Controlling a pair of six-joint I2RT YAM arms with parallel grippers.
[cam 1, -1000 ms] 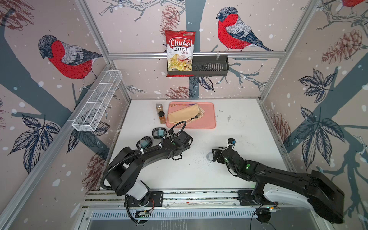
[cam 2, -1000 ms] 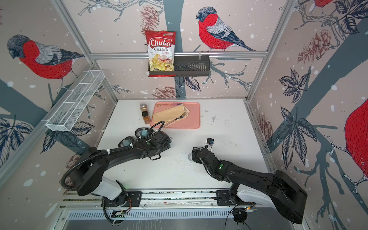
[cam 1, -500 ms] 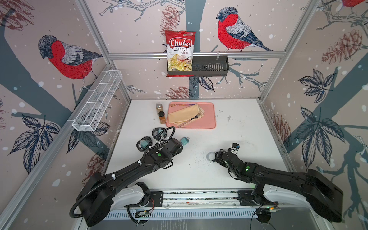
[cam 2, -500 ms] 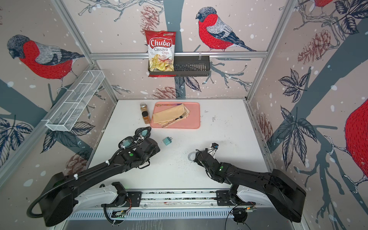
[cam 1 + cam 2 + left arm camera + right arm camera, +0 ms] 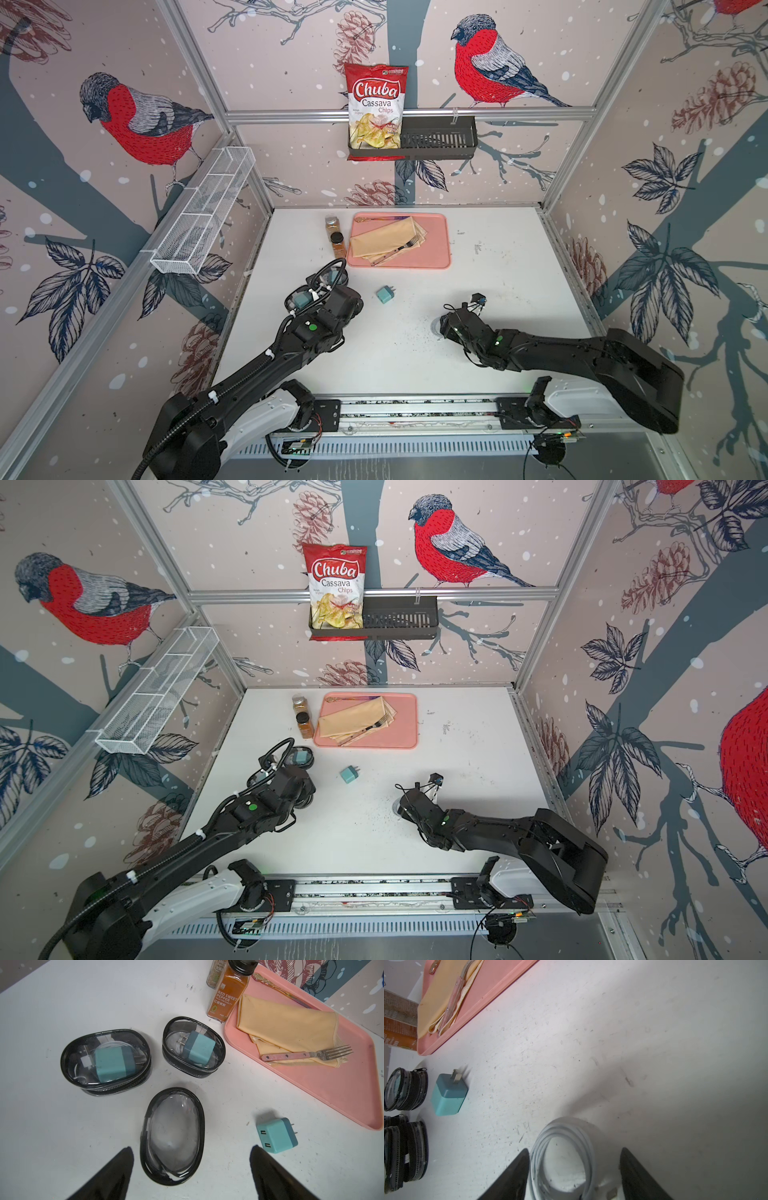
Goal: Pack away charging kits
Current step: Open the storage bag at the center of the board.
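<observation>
1. Bird-patterned walls on a metal frame close off the white tabletop [image 5: 498, 257] at its left, back and right edges. A wire basket [image 5: 203, 216] hangs on the left wall and a black shelf [image 5: 436, 139] with a chip bag [image 5: 376, 108] hangs on the back wall, both above the surface.
2. Bare room lies over the right half and along the front edge's middle. Things cluster at the back edge left of centre and near the left edge.
3. The left arm [image 5: 266, 365] runs from the front-left corner diagonally toward the centre, its wrist above the cases. The right arm [image 5: 561, 353] lies low from the front-right corner, pointing at the centre.
4. A pink tray [image 5: 436, 249] sits at the back edge, left of centre, carrying a napkin [image 5: 382, 241] and a fork [image 5: 399, 249]. Two spice jars [image 5: 337, 245] stand just beside its left side.
5. Two cases [image 5: 106, 1059] [image 5: 193, 1047] near the left edge each show a teal plug and white cable through the clear lid. A third case [image 5: 172, 1115] lies clear side up just in front of them.
6. The left gripper [image 5: 190, 1147] has its fingers spread wide and grips nothing, with the third case between them.
7. A loose plug [image 5: 385, 294] lies on its side between the cases and the centre, prongs toward the back right.
8. A cable coil [image 5: 566, 1126] lies flat right of centre. The right gripper [image 5: 574, 1148] straddles it with its fingers apart. One finger is against the coil's rim, the other stands off it.
</observation>
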